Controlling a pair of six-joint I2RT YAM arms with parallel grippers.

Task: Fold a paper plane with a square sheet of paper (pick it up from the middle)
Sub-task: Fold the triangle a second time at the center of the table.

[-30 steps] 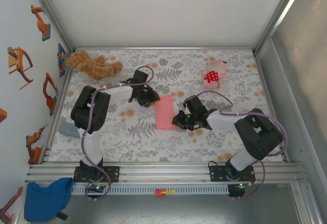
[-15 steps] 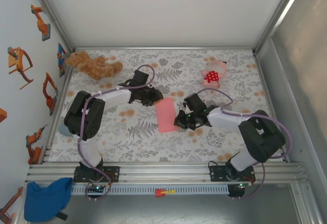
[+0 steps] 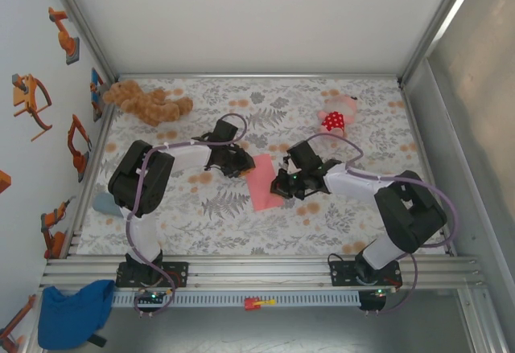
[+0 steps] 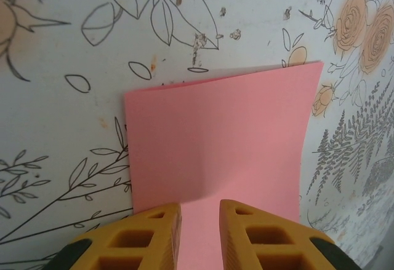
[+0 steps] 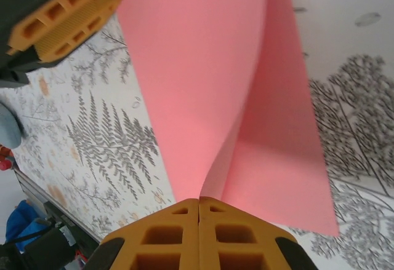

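Observation:
The square sheet of paper point(image 3: 261, 182) is salmon-pink, doubled over into a narrow rectangle, and lies tilted mid-table on the floral mat. My right gripper point(image 3: 279, 188) is shut on its right edge; in the right wrist view the closed fingertips point(image 5: 199, 201) pinch the paper point(image 5: 203, 79), whose upper layer curls up from the lower one. My left gripper point(image 3: 241, 166) is at the sheet's upper left corner. In the left wrist view its fingers point(image 4: 200, 208) stand a little apart over the flat paper point(image 4: 221, 135), gripping nothing. The left arm's fingers point(image 5: 68, 11) also appear by the paper's far edge.
A brown plush toy point(image 3: 149, 104) lies at the back left. A pink plush with a red dotted patch point(image 3: 336, 120) sits at the back right. A grey-blue object point(image 3: 105, 203) rests at the mat's left edge. A blue cloth point(image 3: 72, 313) lies off the table, front left.
The right gripper closed on the paper's edge, and the sheet now lies tilted. The left gripper slid a little toward the table's front at the paper's corner, its jaws narrowing slightly.

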